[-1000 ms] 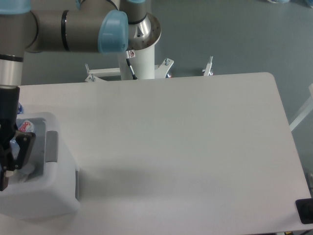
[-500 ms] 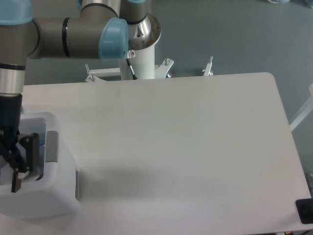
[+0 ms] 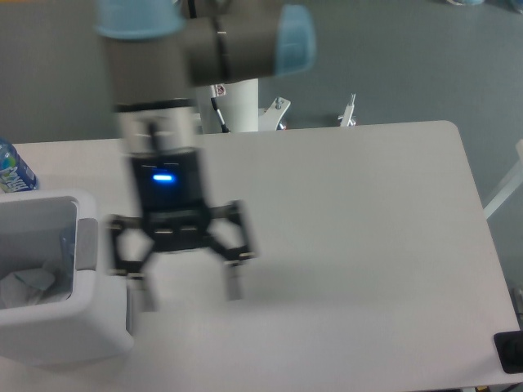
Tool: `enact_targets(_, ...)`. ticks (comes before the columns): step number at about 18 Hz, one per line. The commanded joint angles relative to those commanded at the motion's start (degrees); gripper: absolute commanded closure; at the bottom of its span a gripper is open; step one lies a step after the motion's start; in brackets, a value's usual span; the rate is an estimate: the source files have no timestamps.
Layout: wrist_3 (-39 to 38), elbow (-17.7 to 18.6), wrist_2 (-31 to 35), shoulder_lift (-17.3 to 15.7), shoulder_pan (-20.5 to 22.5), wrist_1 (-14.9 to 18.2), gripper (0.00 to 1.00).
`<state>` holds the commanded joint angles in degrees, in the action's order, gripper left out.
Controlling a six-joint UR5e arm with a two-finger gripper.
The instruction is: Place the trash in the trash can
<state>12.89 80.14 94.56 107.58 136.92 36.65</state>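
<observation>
Camera view
End effector: my end effector (image 3: 189, 292) hangs blurred over the table (image 3: 351, 245), fingers spread wide, holding nothing.
Trash: crumpled tissue (image 3: 24, 285) lies inside the trash can (image 3: 65, 336).
Blue-label bottle (image 3: 12, 170): behind the can.

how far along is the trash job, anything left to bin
Looks nearly or fully done. Crumpled white tissue lies inside the trash can; something pale shows by its inner wall, but I can't confirm it is the red-labelled bottle. The gripper hangs empty over the table, jaws spread wide. Only a blue-labelled bottle stands outside, behind the can.
</observation>
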Motion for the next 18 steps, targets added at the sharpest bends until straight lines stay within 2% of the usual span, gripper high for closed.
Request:
enact_targets(3, 8.96, 4.39, 4.22, -2.28, 4.92, 0.35, 0.0)
enact_targets(5, 15.02, 7.47, 4.41, -5.44, 7.21, 1.49, 0.0)
enact_targets(7, 24.14, 11.25, 4.41, -8.6, 11.07, 4.47, 0.0)
enact_targets(9, 34.95, 13.28, 4.49, -11.42, 13.71, 8.68, 0.0)
enact_targets(12, 43.78, 13.9, 4.49, -13.62, 17.67, 14.14, 0.0)
enact_targets(14, 46.51, 13.9, 4.41, -14.24, 19.17, 16.08, 0.0)
enact_targets(18, 49.77, 13.9, 4.32, -14.59, 20.75, 17.23, 0.0)
